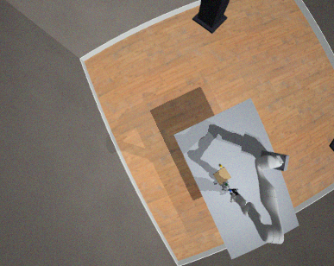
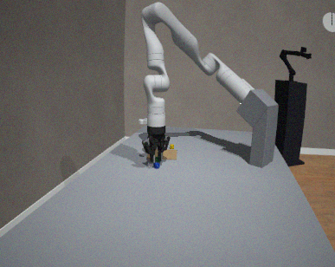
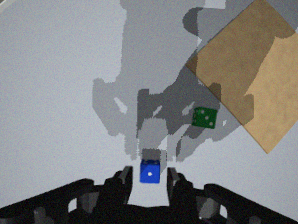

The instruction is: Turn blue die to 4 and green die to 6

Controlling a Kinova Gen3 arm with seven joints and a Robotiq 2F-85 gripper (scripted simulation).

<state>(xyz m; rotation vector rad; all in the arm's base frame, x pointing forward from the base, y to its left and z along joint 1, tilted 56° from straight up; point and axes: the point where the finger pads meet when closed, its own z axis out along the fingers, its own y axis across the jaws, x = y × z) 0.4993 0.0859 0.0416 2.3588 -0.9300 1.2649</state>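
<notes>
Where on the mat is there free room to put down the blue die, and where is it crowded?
The mat shows bare in its middle. Crowded: its near edge by the green die, and around the blue die, flanked by the gripper.
</notes>
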